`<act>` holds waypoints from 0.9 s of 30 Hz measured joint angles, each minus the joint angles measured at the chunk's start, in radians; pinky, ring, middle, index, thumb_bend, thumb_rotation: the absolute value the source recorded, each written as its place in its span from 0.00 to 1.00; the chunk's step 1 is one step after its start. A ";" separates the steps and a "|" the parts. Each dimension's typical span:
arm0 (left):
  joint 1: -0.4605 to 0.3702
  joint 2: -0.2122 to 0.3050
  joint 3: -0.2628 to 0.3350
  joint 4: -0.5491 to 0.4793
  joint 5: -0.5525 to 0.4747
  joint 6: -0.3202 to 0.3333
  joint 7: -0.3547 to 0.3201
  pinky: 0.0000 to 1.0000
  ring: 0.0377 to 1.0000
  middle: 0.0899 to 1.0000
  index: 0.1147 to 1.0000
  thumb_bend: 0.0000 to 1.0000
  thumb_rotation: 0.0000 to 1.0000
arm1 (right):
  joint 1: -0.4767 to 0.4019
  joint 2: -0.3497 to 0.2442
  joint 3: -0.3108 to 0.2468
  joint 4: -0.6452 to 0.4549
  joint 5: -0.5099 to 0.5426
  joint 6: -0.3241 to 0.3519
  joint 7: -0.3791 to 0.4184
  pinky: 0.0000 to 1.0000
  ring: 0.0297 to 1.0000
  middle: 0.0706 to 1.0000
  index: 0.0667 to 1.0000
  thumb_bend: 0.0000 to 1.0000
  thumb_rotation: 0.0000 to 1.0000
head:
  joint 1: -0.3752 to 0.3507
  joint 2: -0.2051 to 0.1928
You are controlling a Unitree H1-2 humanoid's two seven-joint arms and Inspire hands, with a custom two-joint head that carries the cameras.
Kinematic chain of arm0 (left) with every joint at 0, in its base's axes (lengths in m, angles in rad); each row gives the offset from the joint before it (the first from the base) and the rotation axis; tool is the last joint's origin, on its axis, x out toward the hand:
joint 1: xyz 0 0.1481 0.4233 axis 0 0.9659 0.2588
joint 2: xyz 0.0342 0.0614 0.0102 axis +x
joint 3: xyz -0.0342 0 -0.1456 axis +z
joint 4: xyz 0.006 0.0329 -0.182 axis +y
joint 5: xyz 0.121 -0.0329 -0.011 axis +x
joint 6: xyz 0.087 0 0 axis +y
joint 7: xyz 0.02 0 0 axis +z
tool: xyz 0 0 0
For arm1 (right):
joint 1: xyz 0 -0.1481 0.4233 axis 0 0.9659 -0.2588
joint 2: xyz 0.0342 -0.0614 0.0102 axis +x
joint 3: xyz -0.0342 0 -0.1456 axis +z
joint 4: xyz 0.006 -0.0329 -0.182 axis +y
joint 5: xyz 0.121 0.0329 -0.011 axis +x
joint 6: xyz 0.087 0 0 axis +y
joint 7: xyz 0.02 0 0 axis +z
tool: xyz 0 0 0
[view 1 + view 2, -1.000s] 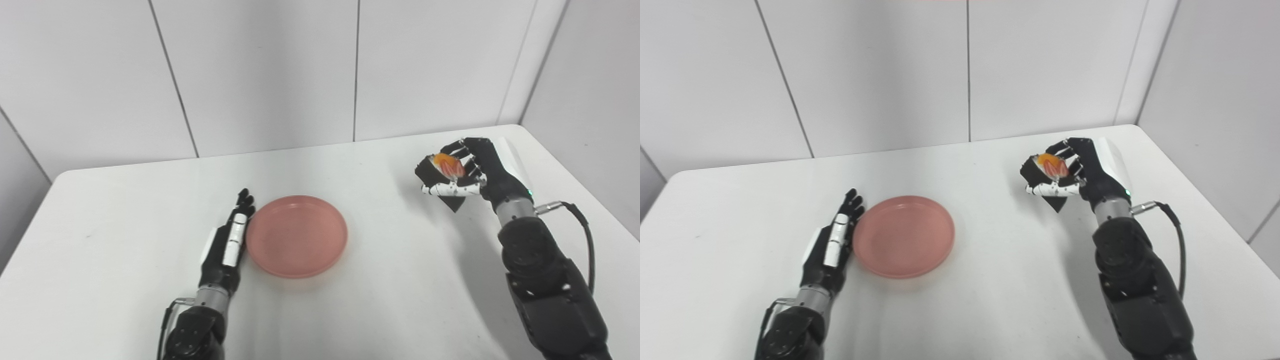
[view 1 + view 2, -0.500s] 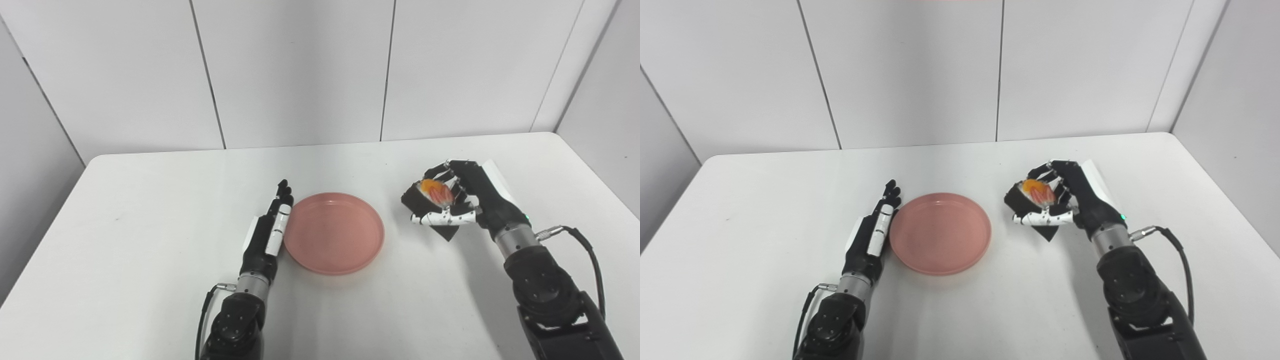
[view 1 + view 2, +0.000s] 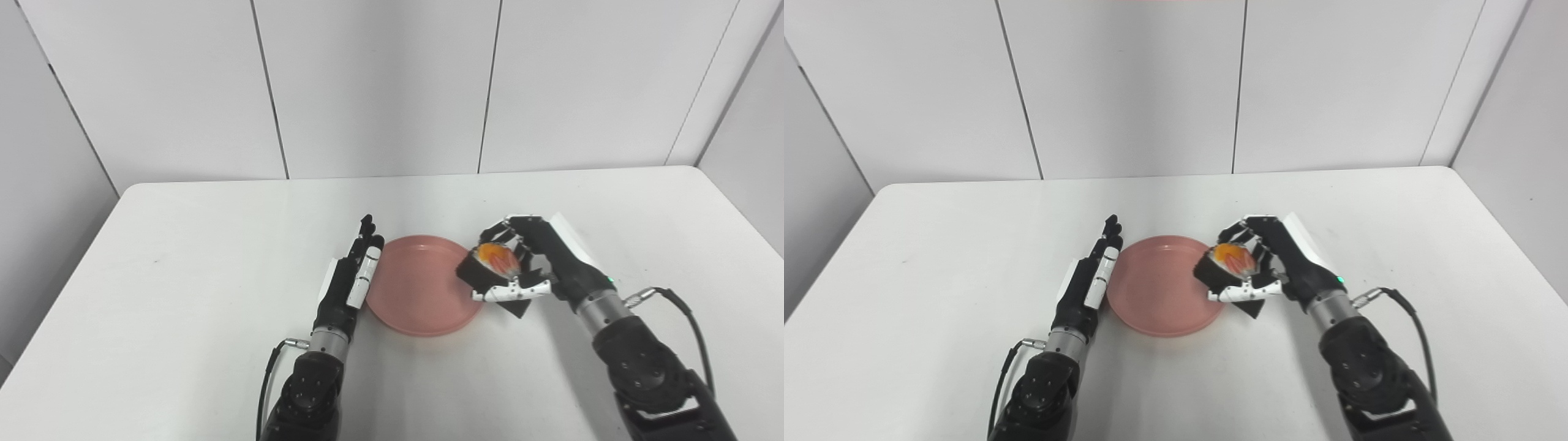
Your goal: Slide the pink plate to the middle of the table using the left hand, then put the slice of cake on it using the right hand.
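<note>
The pink plate [image 3: 416, 288] lies on the white table [image 3: 184, 257] near its middle. My left hand [image 3: 350, 283] is open and flat, on edge, with its fingers straight along the plate's left rim. My right hand [image 3: 539, 263] is shut on the slice of cake [image 3: 490, 267], a dark wedge with orange and red fruit on top. It holds the slice just above the plate's right rim. The same scene shows in the right eye view, with the plate [image 3: 1157, 294] and the cake [image 3: 1228, 264] there.
White wall panels stand behind the table's far edge [image 3: 404, 177]. A grey wall closes in at the right [image 3: 753, 122]. A cable [image 3: 686, 312] loops off my right wrist.
The camera has swung, shifting the whole picture. My right hand has carried the cake leftward from the table's right side to the plate's right rim. My left hand stays against the plate.
</note>
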 measured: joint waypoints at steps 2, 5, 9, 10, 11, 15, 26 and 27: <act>0.000 -0.001 -0.002 0.000 0.004 -0.003 0.001 1.00 1.00 1.00 1.00 0.63 1.00 | -0.015 0.012 0.028 0.038 -0.018 -0.005 0.002 0.15 0.20 0.42 0.45 0.52 0.00 | 0.002 0.002; -0.001 -0.002 -0.002 0.001 0.004 -0.009 0.001 1.00 1.00 1.00 1.00 0.63 1.00 | -0.039 0.033 0.053 0.092 -0.037 -0.007 0.005 0.13 0.16 0.43 0.45 0.52 0.00 | 0.002 0.005; -0.001 -0.003 -0.002 0.001 0.005 -0.010 0.001 1.00 1.00 1.00 1.00 0.62 1.00 | -0.071 0.055 0.082 0.153 -0.069 -0.056 -0.012 0.10 0.12 0.43 0.45 0.52 0.00 | 0.003 0.009; -0.001 -0.003 -0.003 0.001 0.008 -0.011 0.001 1.00 1.00 1.00 1.00 0.63 1.00 | -0.082 0.061 0.088 0.172 -0.080 -0.065 -0.016 0.09 0.11 0.43 0.45 0.52 0.00 | 0.003 0.009; -0.001 -0.003 -0.003 0.001 0.013 -0.014 0.003 1.00 1.00 1.00 1.00 0.63 1.00 | -0.093 0.069 0.094 0.195 -0.087 -0.077 -0.025 0.09 0.11 0.43 0.45 0.52 0.00 | 0.003 0.009; -0.001 -0.005 -0.006 0.001 0.024 -0.016 0.005 1.00 1.00 1.00 1.00 0.62 1.00 | -0.122 0.088 0.106 0.248 -0.109 -0.105 -0.033 0.08 0.10 0.43 0.45 0.52 0.00 | 0.002 0.014; 0.002 -0.006 -0.006 -0.006 0.028 -0.012 0.003 1.00 1.00 1.00 1.00 0.61 1.00 | -0.166 0.106 0.137 0.349 -0.209 -0.112 -0.075 0.09 0.12 0.43 0.45 0.52 0.00 | -0.009 0.020; 0.002 -0.007 -0.006 -0.007 0.028 -0.011 0.003 1.00 1.00 1.00 1.00 0.61 1.00 | -0.169 0.106 0.139 0.356 -0.216 -0.114 -0.080 0.09 0.12 0.43 0.45 0.52 0.00 | -0.009 0.020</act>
